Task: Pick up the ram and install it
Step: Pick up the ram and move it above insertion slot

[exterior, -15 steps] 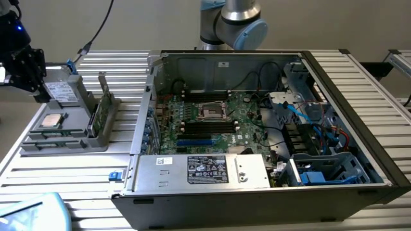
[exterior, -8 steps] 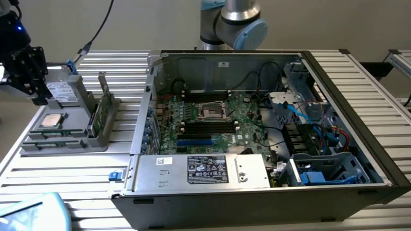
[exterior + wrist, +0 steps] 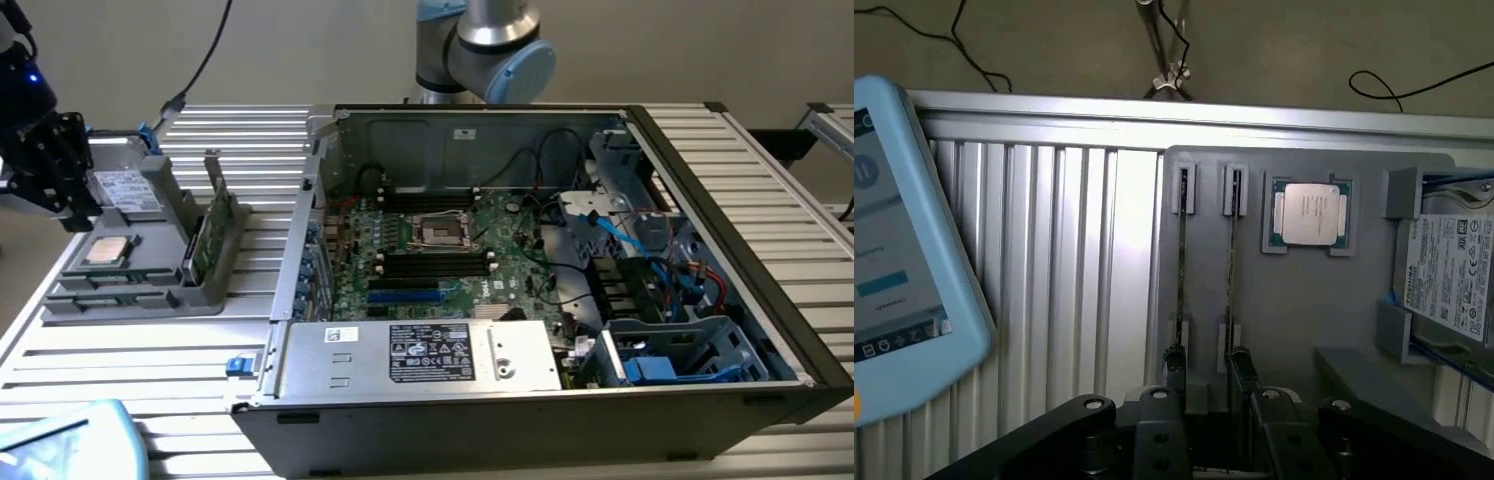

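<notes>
Two ram sticks stand on edge in slots of the grey parts tray (image 3: pixel 200 300). In the exterior view both green ram sticks stand along the tray's front edge. In the wrist view both show as thin lines, one ram stick (image 3: pixel 1182 270) beside the other (image 3: pixel 1232 270). My gripper (image 3: pixel 70 205) hangs at the exterior view's left, high above the sticks. My gripper (image 3: pixel 1206 368) is open and holds nothing; its black fingertips (image 3: pixel 1174 362) stand apart over the sticks' near ends.
The tray also carries a square silver processor (image 3: pixel 1311 215) and a silver drive (image 3: pixel 1454 270). An open computer case (image 3: pixel 747 200) fills the exterior view's middle, with motherboard memory slots (image 3: pixel 434 262) around the socket. A blue-cased tablet (image 3: pixel 894 250) lies on the slatted table (image 3: pixel 1054 270).
</notes>
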You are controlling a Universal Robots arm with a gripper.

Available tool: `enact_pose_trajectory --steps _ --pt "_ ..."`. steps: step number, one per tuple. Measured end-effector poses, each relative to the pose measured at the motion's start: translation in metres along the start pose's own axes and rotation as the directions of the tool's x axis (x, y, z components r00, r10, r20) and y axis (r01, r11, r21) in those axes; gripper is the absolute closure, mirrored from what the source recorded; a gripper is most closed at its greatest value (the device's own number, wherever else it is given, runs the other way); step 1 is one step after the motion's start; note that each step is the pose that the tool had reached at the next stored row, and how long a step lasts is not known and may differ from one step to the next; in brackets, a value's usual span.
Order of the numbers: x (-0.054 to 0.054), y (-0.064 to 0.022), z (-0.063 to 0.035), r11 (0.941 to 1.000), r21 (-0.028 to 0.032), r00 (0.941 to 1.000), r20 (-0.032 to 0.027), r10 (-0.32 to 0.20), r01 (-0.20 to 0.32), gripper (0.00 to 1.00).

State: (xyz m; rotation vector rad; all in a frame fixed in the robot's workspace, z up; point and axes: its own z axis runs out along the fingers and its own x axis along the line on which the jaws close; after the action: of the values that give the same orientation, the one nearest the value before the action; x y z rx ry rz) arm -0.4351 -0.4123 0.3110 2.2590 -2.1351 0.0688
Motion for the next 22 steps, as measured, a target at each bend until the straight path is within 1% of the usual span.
enact_pose_trajectory --steps 3,10,11,22 --pt "0.002 0.0039 0.0056 1.0 0.0004 1.0 0.0005 -0.004 0.004 0.69" --pt "0.011 0.0048 0.0189 0.9997 0.0013 0.9997 0.003 -0.022 0.022 0.69" --pt "0.012 0.005 0.0225 0.9996 0.0013 0.9996 0.0031 -0.027 0.027 0.69" --pt "0.011 0.0051 0.0425 0.9995 0.0017 0.9995 0.0032 -0.032 0.032 0.69"
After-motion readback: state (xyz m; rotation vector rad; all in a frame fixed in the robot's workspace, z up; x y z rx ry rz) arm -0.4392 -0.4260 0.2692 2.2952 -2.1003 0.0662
